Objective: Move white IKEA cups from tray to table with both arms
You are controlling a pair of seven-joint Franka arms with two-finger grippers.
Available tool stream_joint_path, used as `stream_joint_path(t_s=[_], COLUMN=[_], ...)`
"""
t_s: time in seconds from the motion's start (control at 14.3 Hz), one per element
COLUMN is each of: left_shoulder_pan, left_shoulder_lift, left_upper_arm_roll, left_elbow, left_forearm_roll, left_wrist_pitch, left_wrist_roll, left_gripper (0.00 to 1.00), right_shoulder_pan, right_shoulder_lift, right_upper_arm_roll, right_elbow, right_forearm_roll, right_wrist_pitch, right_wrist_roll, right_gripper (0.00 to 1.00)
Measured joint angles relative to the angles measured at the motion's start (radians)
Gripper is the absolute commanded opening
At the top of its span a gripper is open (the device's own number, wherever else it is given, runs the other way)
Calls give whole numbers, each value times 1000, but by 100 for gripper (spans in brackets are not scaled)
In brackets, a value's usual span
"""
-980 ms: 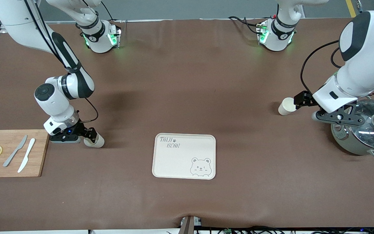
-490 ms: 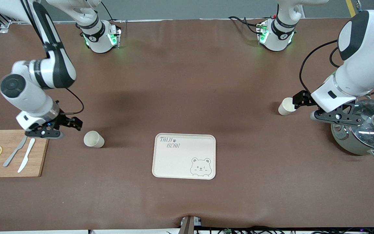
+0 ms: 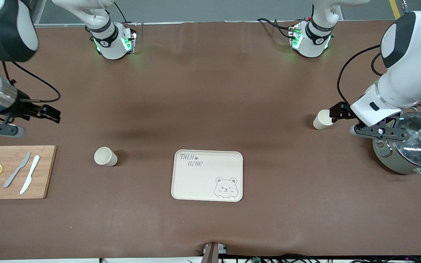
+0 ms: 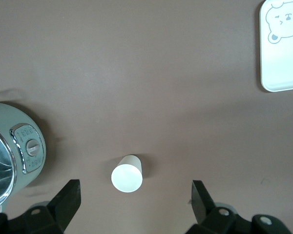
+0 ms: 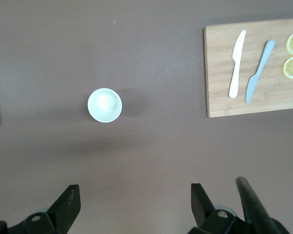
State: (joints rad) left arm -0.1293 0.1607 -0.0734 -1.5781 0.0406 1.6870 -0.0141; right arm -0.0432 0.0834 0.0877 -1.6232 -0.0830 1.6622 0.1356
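Observation:
One white cup (image 3: 105, 156) stands upright on the brown table between the cutting board and the bear tray (image 3: 207, 175); it also shows in the right wrist view (image 5: 104, 105). My right gripper (image 3: 52, 114) is open and empty, raised high over bare table near the right arm's end, well apart from that cup. The second white cup (image 3: 322, 119) stands upright beside the pot. My left gripper (image 3: 337, 111) is open high above it and does not touch it. In the left wrist view this cup (image 4: 127, 173) lies below, between my spread fingers (image 4: 68, 195).
A wooden cutting board (image 3: 13, 171) with two knives and two lemon slices lies at the right arm's end. A steel pot (image 3: 408, 148) with a glass lid stands at the left arm's end, under the left arm. The tray's corner shows in the left wrist view (image 4: 283, 53).
My right gripper has let go of its cup, risen and drawn back toward the right arm's end of the table. The cup stays standing. The left arm has barely moved.

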Motion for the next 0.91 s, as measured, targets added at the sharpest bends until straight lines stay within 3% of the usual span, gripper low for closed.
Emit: stream_joint_path(t_s=[0.63, 0.91], left_shoulder_pan=[0, 0], left_shoulder_lift=[0, 1], left_upper_arm_roll=[0, 0], left_elbow=[0, 0], left_forearm_roll=[0, 0], left_wrist_pitch=[-1, -1], left_wrist_roll=[0, 0], left_gripper=[100, 100], right_shoulder_pan=[-39, -40], right_shoulder_lift=[-27, -27], right_upper_arm_roll=[-21, -18], right_elbow=[70, 138], right_forearm_roll=[1, 1], right_wrist_pitch=[-25, -107], right_wrist_roll=[-125, -127], right_gripper=[100, 100])
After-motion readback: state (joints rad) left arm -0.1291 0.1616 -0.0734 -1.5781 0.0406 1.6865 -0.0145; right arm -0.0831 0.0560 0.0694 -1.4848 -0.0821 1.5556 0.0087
